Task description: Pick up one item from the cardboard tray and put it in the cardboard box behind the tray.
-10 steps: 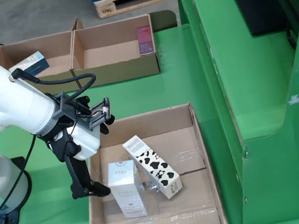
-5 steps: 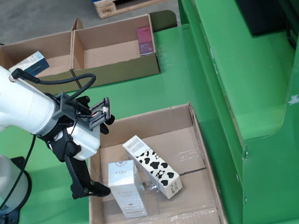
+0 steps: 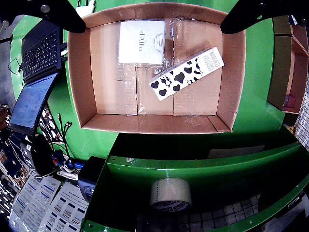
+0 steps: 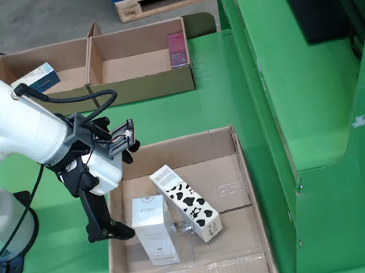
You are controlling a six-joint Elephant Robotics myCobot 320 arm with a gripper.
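almost nothing has moved since the earlier frames: your gripper (image 4: 114,230) hangs in the same place at the cardboard tray (image 4: 240,169)'s left wall in the fixed view, jaws spread wide and empty (both fingers frame the top of the wrist view). inside the tray, the white carton (image 4: 153,229) lies nearest that wall, and the cow-patterned carton (image 4: 187,203) lies slanted just beside it. centre over the white carton, squaring the jaws to its long sides; both are smooth, rigid rectangular boxes on taped, glossy cardboard.
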